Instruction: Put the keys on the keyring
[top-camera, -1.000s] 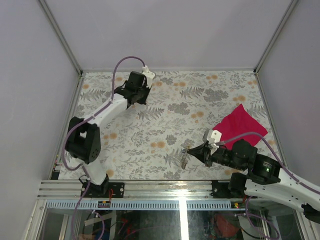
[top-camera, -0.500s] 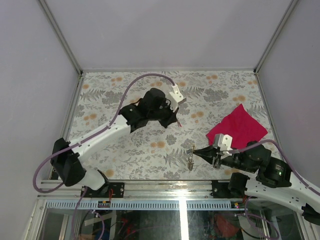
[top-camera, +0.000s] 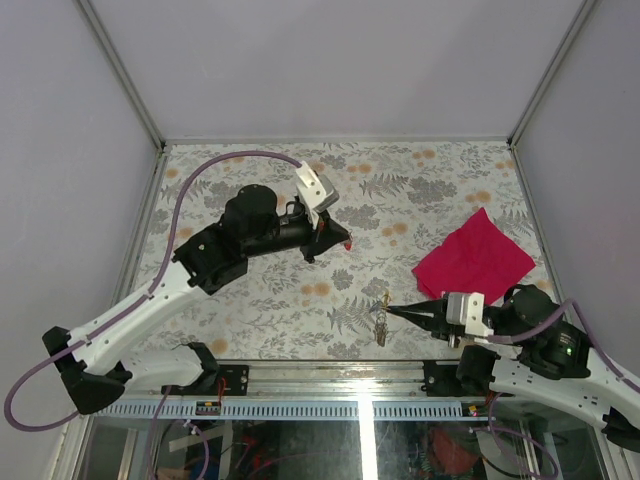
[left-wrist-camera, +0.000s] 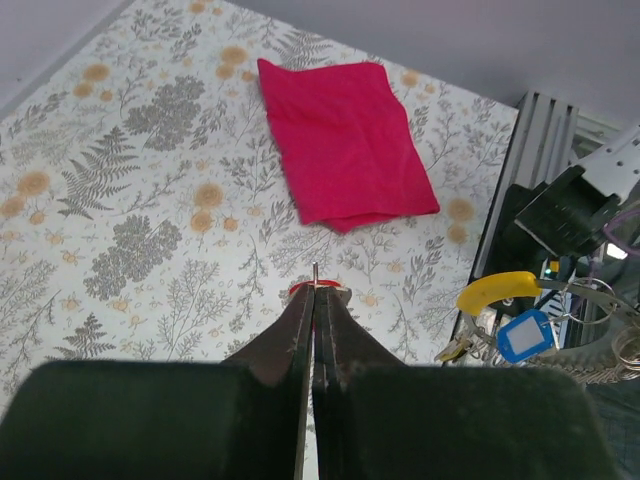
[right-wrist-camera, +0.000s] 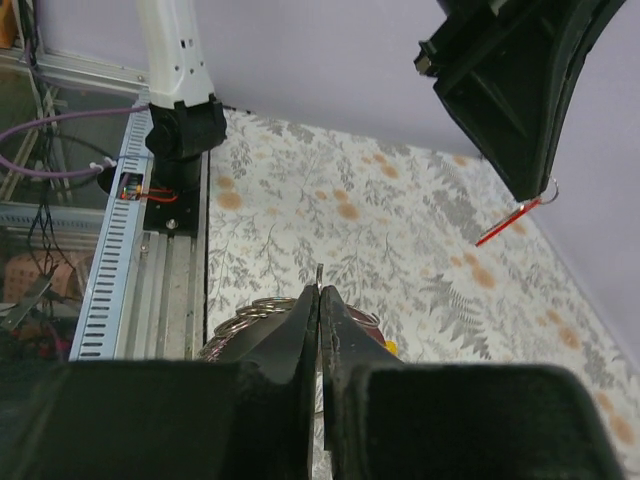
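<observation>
My left gripper (top-camera: 338, 240) hangs over the middle of the table, shut on the red key (top-camera: 347, 244); its red head (left-wrist-camera: 318, 286) and a thin metal tip poke out past the fingertips. My right gripper (top-camera: 392, 309) is near the front edge, shut on the keyring (top-camera: 383, 322), which dangles from its tip. Silvery loops (right-wrist-camera: 245, 316) show behind the right gripper (right-wrist-camera: 319, 290). In the left wrist view a yellow key (left-wrist-camera: 497, 291) and a blue tag (left-wrist-camera: 524, 335) hang on that ring. The red key (right-wrist-camera: 510, 222) is up and to the left of the ring, apart from it. No black key shows.
A magenta cloth (top-camera: 472, 258) lies at the right of the flowered table (top-camera: 280, 290), behind my right arm. The metal rail (top-camera: 300, 380) runs along the front edge. Grey walls close in the left, back and right sides.
My left arm has risen and moved right and towards the front edge with the red key. My right gripper has drawn slightly right, towards the front edge, the keyring still hanging from it.
</observation>
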